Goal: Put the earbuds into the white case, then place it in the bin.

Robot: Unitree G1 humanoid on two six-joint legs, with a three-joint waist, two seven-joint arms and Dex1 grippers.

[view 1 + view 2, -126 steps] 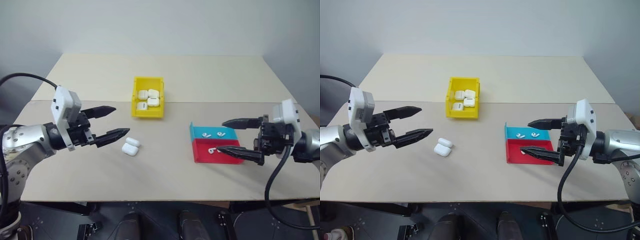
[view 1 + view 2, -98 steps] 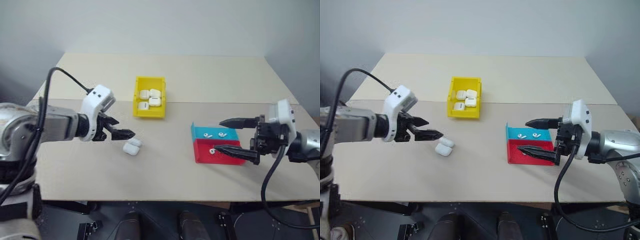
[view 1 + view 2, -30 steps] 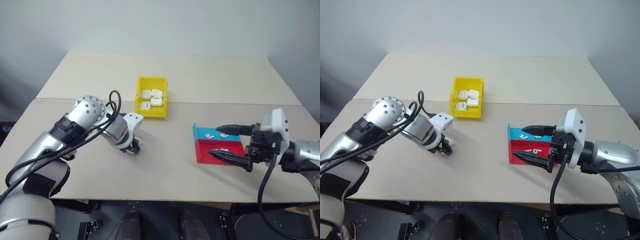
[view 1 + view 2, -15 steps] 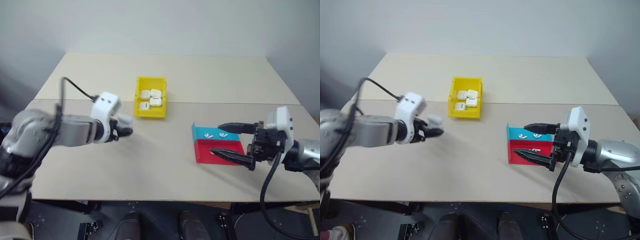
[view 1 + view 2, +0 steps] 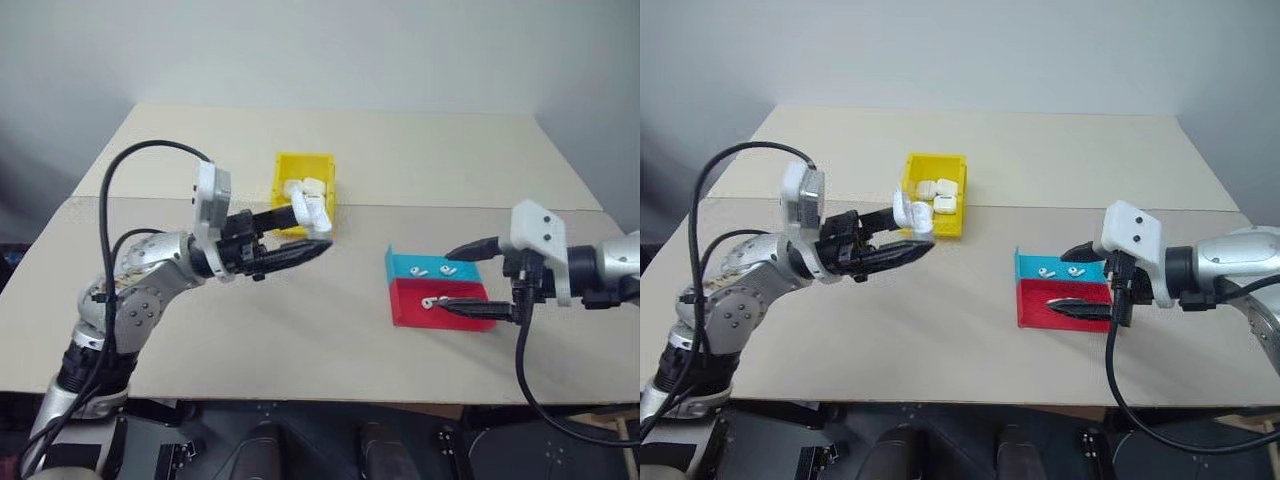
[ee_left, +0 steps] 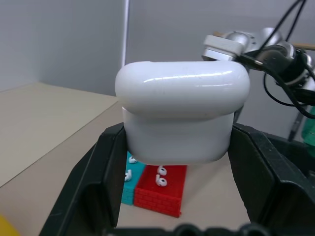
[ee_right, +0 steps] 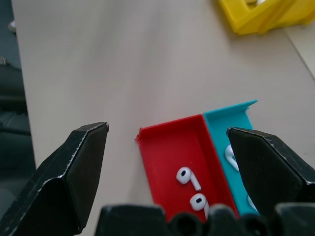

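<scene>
- The left end effector (image 5: 300,235) is up off the desk (image 5: 330,340), clenched on the white case (image 6: 181,115); the wrist view shows the case pinched between both black fingers with its lid open.
- In the head views the case rides in the air in front of the yellow bin (image 5: 303,168), which already carries several other white cases (image 5: 935,196) inside.
- Over on the right, the right end effector (image 5: 478,282) is spread wide and grasping nothing, poised just above the half-teal, half-red tray (image 5: 436,312).
- The earbuds (image 7: 193,189) are lying in that tray: two in the red half, two more in the teal half (image 5: 432,270).
- My read on the step: the case is picked and presented, and loading the earbuds has not begun.
- The next move calls for fetching an earbud, since that lid is already open.
- The right end effector needs to drop onto one tiny earbud in the red half and close gently; they are small and glossy, so a slip is likely.
- The two arms stand well apart, so one must travel to the other before any insertion.
</scene>
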